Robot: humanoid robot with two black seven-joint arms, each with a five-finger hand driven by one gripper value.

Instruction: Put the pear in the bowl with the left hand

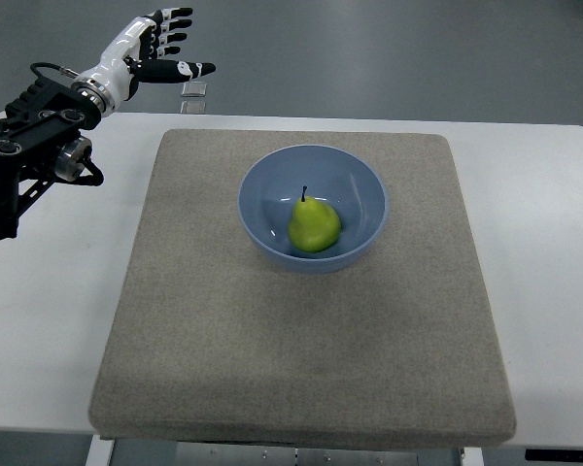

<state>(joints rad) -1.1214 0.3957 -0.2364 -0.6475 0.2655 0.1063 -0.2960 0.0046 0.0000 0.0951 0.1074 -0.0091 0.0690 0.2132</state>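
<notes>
A white worktop (554, 243) fills most of the view, with grey floor beyond its far edge. A large square beige-grey mat (301, 349) with rounded corners lies on the worktop and covers its middle from the far side to the near edge. On the far half of the mat, about midway between left and right, stands a light blue bowl (262, 184). Inside the bowl lies the pear (314, 225), yellow-green, resting on the bowl's bottom slightly toward the near right, its dark stem pointing to the far side. The left arm enters from the left edge, its black jointed forearm above the worktop's far left corner. Its white and black left hand (157, 47) hangs past the far edge of the worktop, over the floor, well apart from the bowl; the fingers are spread and stretched out to the right, holding nothing. Just near the fingertips, a small pale object (193, 88) lies on the floor.
</notes>
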